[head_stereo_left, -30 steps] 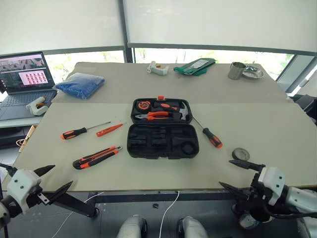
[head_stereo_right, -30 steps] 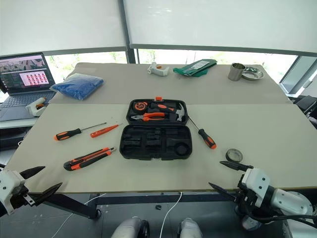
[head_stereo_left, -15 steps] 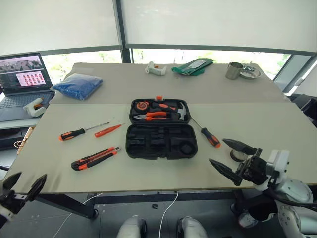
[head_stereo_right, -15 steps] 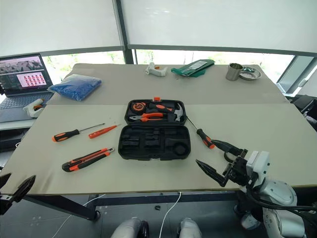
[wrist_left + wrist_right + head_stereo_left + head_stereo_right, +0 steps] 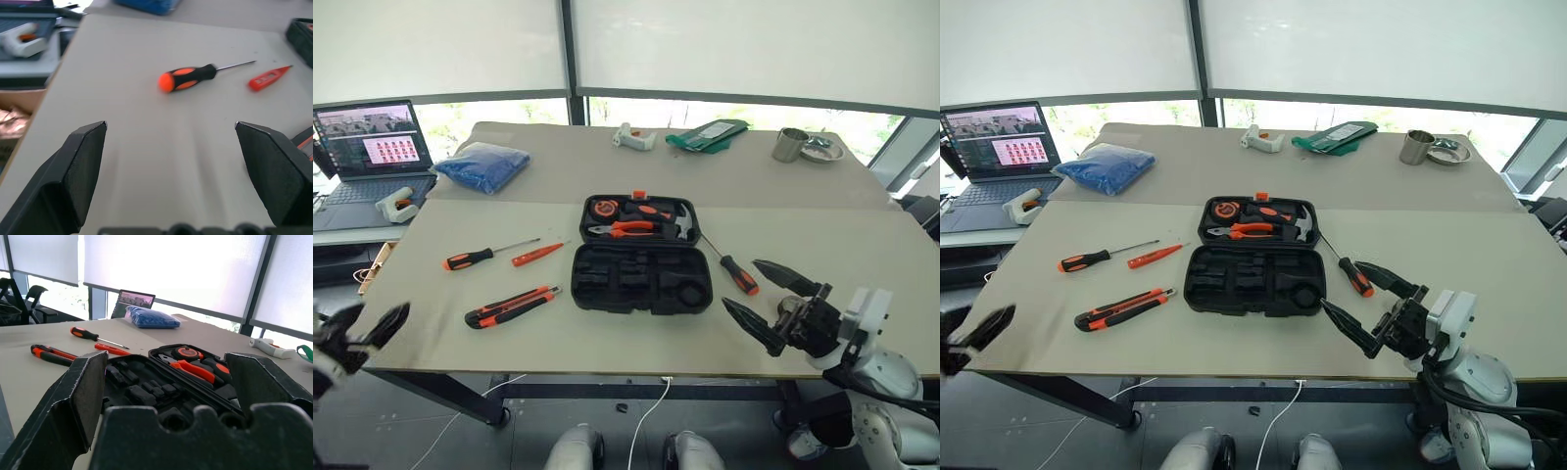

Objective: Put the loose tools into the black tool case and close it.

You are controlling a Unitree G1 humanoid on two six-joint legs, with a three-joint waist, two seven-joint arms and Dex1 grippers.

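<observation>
Tools lie scattered on the pale surface [image 5: 862, 245] around my open black tool case [image 5: 642, 262], which sits in the middle with its empty moulded slots facing up and pliers and a hammer already seated in the far half. Left of the case rest a black-and-orange screwdriver [image 5: 470, 258], a slim orange screwdriver [image 5: 536, 255] and, nearer me, an orange-and-black utility knife [image 5: 507, 306]. A second screwdriver [image 5: 738, 274] lies just right of the case, with a small grey roll [image 5: 788, 305] beyond it, partly hidden behind my right fingers [image 5: 770, 307]. Those fingers are spread wide and hold nothing, hovering near that screwdriver; my left fingers [image 5: 171, 166] are equally wide and empty, off the near left edge. I judge every tool light and rigid. Rubbery handles should grip well at mid-handle, while thin shafts would likely slip. The case itself looks stiff; its lid should swing on the hinge.
</observation>
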